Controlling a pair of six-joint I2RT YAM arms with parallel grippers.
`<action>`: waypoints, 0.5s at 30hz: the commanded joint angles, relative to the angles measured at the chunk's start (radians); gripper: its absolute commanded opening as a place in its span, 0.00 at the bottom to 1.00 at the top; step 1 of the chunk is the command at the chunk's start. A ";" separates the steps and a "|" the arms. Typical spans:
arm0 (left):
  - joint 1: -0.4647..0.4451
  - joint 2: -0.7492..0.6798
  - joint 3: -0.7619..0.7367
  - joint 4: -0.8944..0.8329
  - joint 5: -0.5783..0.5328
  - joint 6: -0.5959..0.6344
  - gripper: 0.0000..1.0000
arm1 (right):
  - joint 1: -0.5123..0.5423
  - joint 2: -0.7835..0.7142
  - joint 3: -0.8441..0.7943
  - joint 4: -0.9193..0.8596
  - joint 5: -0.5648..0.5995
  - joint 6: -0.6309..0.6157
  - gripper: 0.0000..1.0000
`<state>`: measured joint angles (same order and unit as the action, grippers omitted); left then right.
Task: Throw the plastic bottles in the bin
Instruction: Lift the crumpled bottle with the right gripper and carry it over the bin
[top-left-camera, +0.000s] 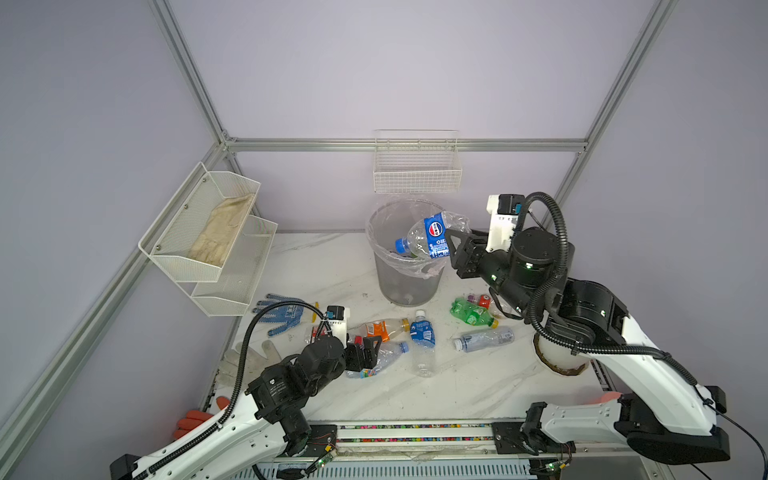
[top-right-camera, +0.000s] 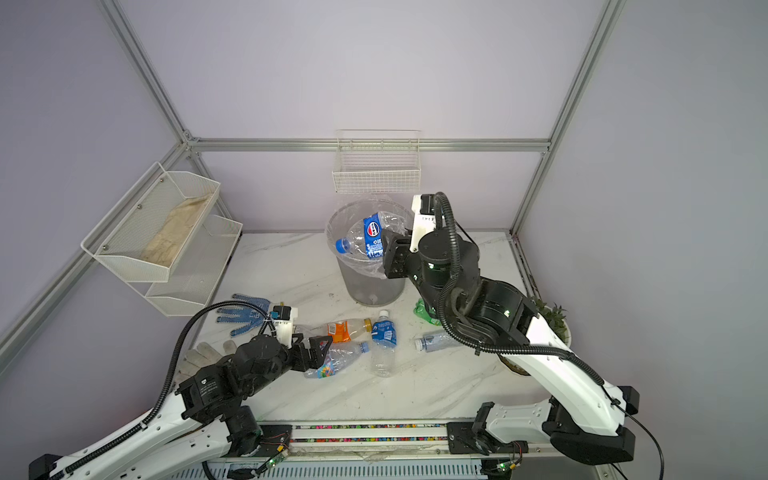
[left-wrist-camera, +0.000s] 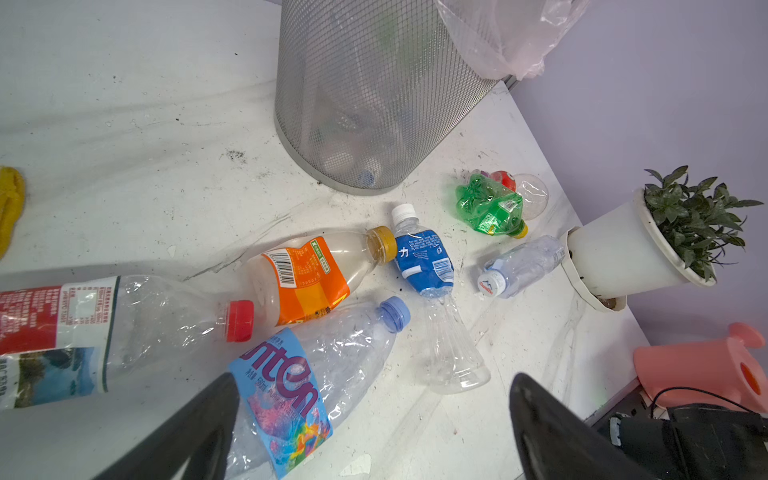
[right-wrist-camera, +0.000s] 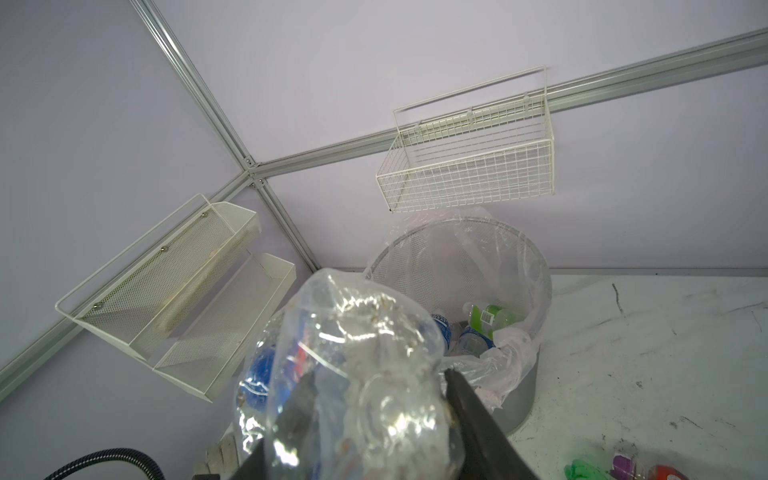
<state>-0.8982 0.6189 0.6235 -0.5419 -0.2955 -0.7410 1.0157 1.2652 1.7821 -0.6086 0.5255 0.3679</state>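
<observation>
My left gripper (top-left-camera: 370, 353) spreads wide over the rainbow-label bottle (left-wrist-camera: 291, 395), seven o'clock of the bin (top-left-camera: 405, 286); my right gripper (top-left-camera: 451, 248) pinches the blue-label bottle (top-left-camera: 432, 235) above its rim.

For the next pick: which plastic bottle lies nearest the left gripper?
The crushed clear bottle with light-blue label and pale blue cap; it lies partly beneath the open left gripper's fingers.

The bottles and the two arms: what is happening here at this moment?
The right gripper holds a crushed blue-labelled bottle over the mouth of the mesh bin, not yet released. Other bottles lie inside. The left gripper is open, low over a light-blue-labelled bottle. Several more bottles lie on the table.
</observation>
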 joint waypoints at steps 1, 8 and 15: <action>-0.005 -0.005 -0.040 0.016 -0.009 -0.008 1.00 | 0.003 0.030 0.062 -0.018 0.068 -0.027 0.37; -0.007 -0.013 -0.045 0.014 -0.006 -0.009 1.00 | -0.044 0.148 0.184 -0.031 0.071 -0.066 0.38; -0.009 -0.038 -0.048 -0.005 -0.010 -0.012 1.00 | -0.236 0.278 0.278 -0.042 -0.129 -0.058 0.38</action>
<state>-0.9001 0.6010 0.6231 -0.5488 -0.2955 -0.7414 0.8371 1.5043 2.0281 -0.6258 0.4828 0.3202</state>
